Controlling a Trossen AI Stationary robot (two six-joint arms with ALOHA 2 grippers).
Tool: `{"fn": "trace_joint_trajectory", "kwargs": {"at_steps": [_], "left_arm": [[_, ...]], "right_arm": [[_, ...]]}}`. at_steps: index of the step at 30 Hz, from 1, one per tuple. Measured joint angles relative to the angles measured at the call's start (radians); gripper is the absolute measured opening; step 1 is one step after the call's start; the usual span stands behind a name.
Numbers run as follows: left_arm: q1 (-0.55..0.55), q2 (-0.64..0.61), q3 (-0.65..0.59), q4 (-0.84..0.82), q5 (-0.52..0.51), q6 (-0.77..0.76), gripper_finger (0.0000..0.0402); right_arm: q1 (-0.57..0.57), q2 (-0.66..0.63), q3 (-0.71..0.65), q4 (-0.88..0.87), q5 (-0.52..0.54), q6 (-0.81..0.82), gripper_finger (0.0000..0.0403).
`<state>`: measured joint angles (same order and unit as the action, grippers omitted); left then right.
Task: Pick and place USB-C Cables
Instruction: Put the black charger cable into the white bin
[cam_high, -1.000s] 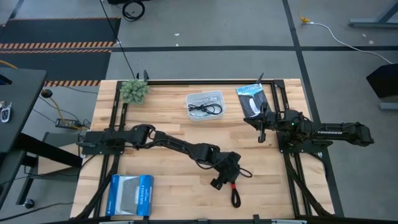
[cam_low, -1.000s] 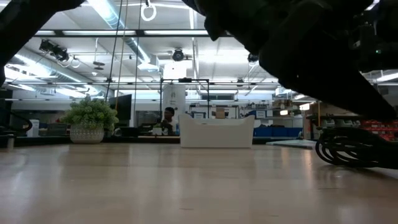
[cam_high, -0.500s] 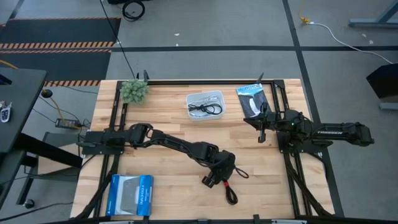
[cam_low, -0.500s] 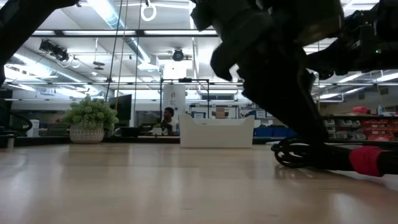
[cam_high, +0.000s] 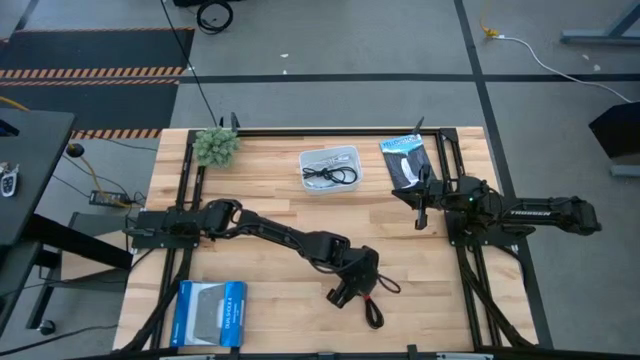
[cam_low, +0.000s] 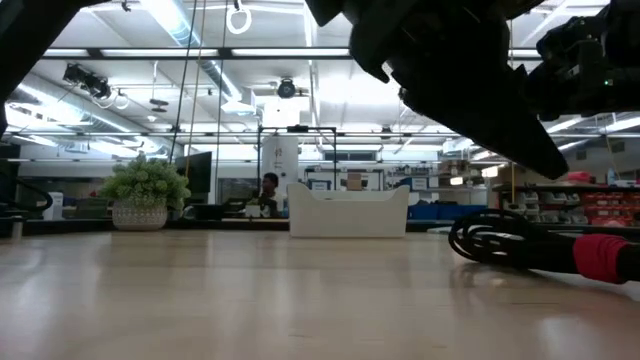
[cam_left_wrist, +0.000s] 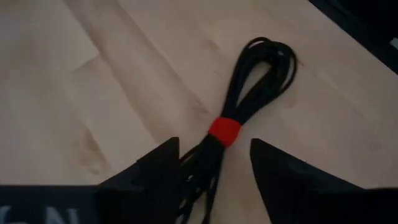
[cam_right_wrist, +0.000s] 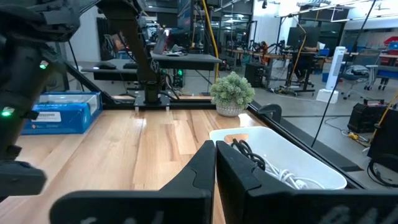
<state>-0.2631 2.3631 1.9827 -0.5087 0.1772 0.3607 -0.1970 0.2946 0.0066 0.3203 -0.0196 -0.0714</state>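
Observation:
A black USB-C cable bundle with a red band (cam_left_wrist: 224, 132) lies flat on the wooden table near its front edge (cam_high: 372, 300), loop end toward the near side. My left gripper (cam_left_wrist: 214, 146) hovers over the bundle's far end, open and tilted down. Its fingers stand on either side of the strands, and the low view shows it above the cable (cam_low: 520, 243). My right gripper (cam_high: 420, 215) waits shut at the table's right, level. More cables lie in a white bin (cam_high: 330, 168) at the far middle.
A black-and-white packet (cam_high: 405, 160) lies at the far right and a small potted plant (cam_high: 216, 146) at the far left. A blue box (cam_high: 210, 312) sits at the near left. Bare wood stretches between the bin and the cable.
My left gripper has gone a little toward the table's left edge, dipped to the red-banded cable, then risen off it. The cable has slid slightly left along the table and lies flat, its red band now showing in the low view.

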Motion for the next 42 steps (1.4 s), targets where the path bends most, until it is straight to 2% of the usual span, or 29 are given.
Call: {"fn": "trace_joint_trajectory", "kwargs": {"at_steps": [5, 8, 18, 26, 39, 42], "left_arm": [[-0.014, 0.012, -0.001, 0.0, -0.001, 0.058, 0.0258], [-0.016, 0.022, 0.002, 0.019, -0.001, 0.127, 0.0272], [0.003, 0.074, 0.0, 0.014, -0.112, 0.16, 0.0252], [0.014, 0.088, 0.002, -0.002, -0.109, 0.158, 0.021], [0.014, 0.088, 0.002, -0.023, -0.11, 0.16, 0.0061], [0.014, 0.079, 0.001, -0.029, -0.113, 0.16, 0.0052]], "right_arm": [[0.0, 0.0, 0.0, 0.0, 0.0, 0.0, 0.002], [0.0, 0.0, 0.0, 0.0, 0.0, 0.0, 0.002], [0.0, 0.0, 0.0, 0.0, 0.0, 0.0, 0.002], [0.0, 0.0, 0.0, 0.0, 0.0, 0.0, 0.002], [0.0, 0.0, 0.0, 0.0, 0.0, 0.0, 0.002], [0.0, 0.0, 0.0, 0.0, 0.0, 0.0, 0.002]]}}
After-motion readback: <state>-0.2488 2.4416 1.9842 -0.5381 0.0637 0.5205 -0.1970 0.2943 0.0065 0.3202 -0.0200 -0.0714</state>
